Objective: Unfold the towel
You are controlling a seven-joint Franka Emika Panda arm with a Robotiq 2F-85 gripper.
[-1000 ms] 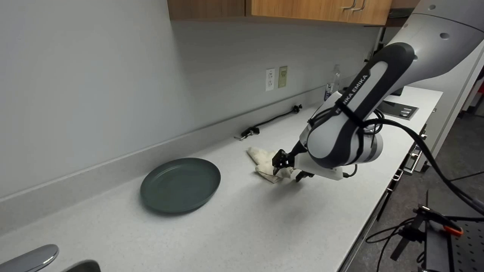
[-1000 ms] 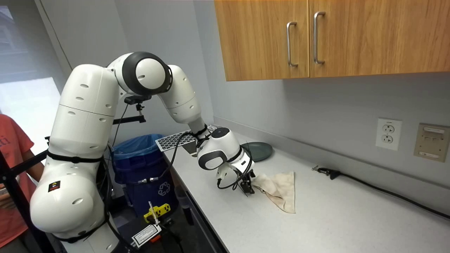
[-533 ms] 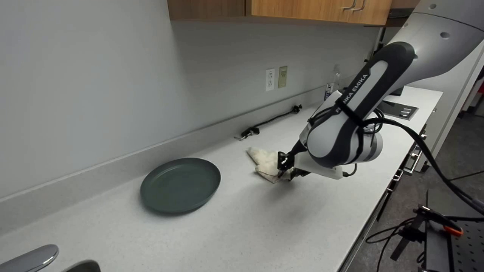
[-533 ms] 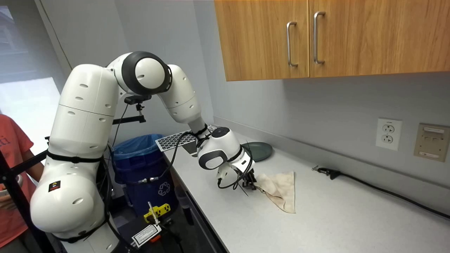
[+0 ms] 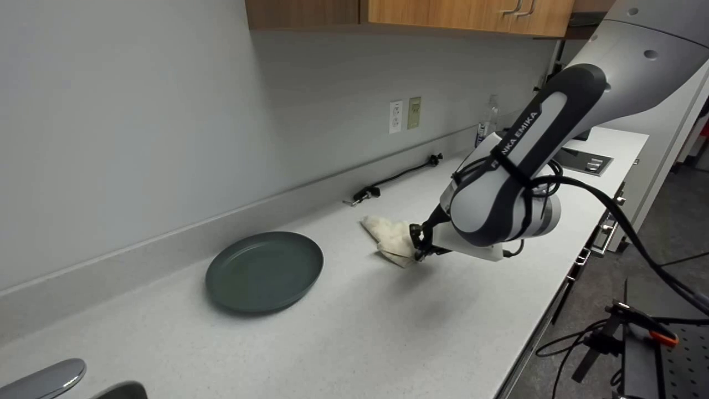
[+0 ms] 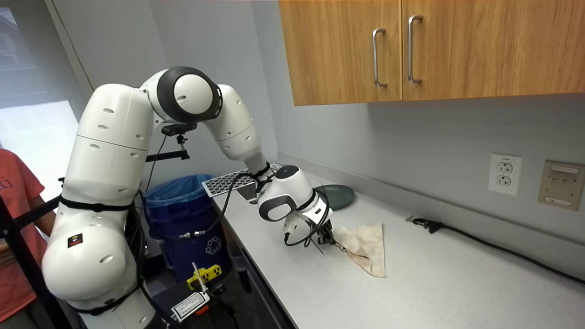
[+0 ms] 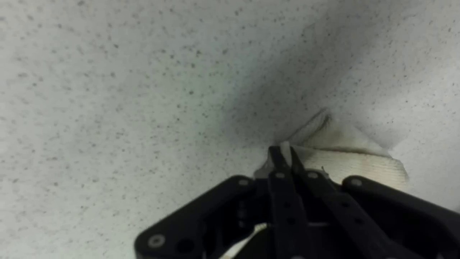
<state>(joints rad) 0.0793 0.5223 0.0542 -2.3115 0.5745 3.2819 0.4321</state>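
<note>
The cream towel [image 5: 389,235] lies crumpled and partly folded on the white counter. In an exterior view its flatter part, the towel [image 6: 368,249], spreads away from the arm and ends in a corner. My gripper [image 7: 286,148] points down at the towel's near edge, its fingers drawn together with a thin pale strip of cloth pinched between the tips. Beside them in the wrist view the ribbed towel [image 7: 359,167] shows a folded-over edge. The fingers hide part of the cloth, and its underside cannot be seen.
A dark green plate [image 5: 265,271] sits on the counter near the towel. A black clamp with a cable [image 5: 366,193] lies along the wall. Wooden cabinets [image 6: 347,50] hang above. The counter's front edge [image 6: 269,292] runs below the arm.
The gripper's fingers have come together from wide apart onto the towel's edge. The towel has shifted very slightly at its near side; the arm has hardly moved.
</note>
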